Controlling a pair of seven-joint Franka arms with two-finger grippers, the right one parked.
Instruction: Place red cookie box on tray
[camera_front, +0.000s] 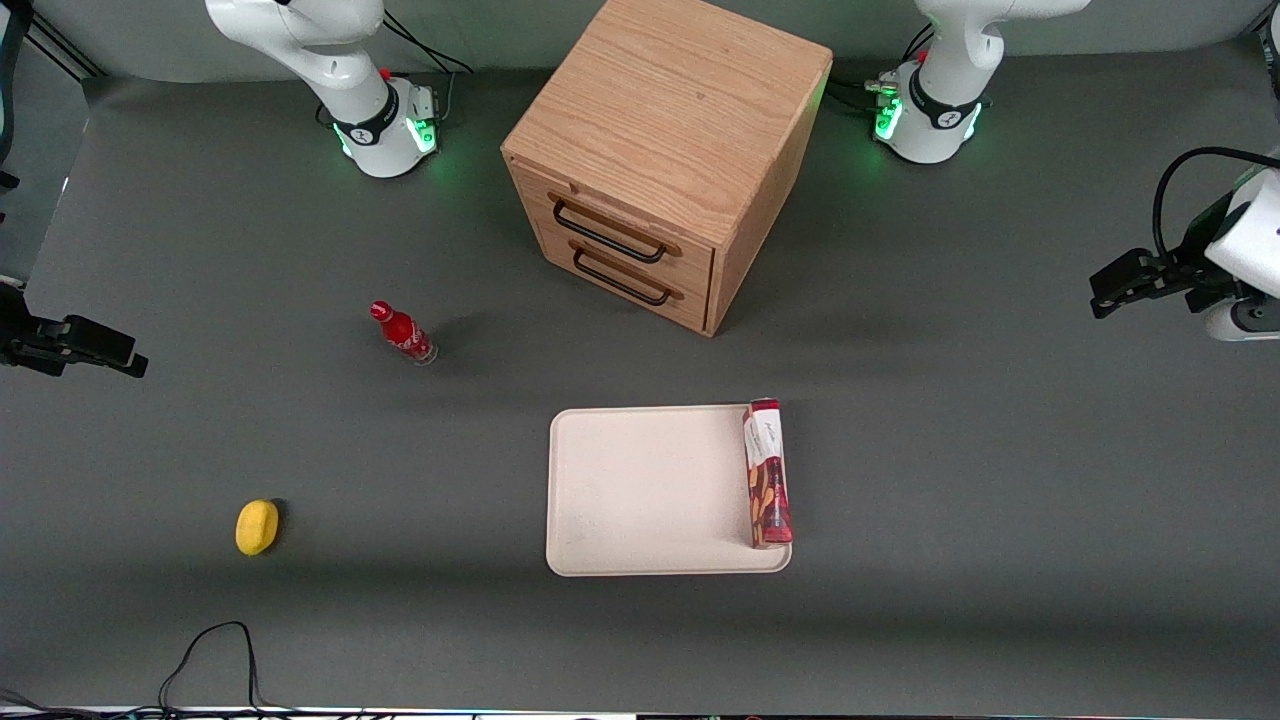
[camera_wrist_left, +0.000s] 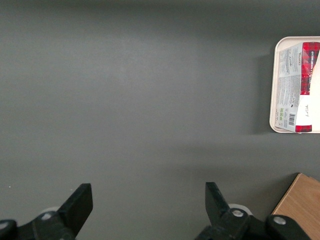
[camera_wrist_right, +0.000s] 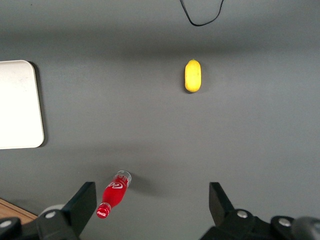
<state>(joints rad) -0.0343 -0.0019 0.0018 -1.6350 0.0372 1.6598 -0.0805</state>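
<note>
The box (camera_front: 768, 473) lay on the tray (camera_front: 640, 490), along its edge nearest my working arm. My gripper (camera_wrist_left: 148, 200) hung well apart above bare tabletop (camera_wrist_left: 140, 100), fingers (camera_wrist_left: 80, 200) spread and empty. It looked light, stiff cardboard, best pinched across its narrow width.

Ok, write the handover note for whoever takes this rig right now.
Gripper: open, holding nothing, above bare table at the working arm's end, well away from the tray.
Cookie box: lies on the tray, along the short edge toward the working arm's end, just inside the rim.
Done: box is placed and released.
Left: nothing of the task that I can see; perhaps check that the box sits flat and is not propped on the rim.
Also on the table: cabinet, soda bottle, yellow object, only the cabinet near the tray.
</note>
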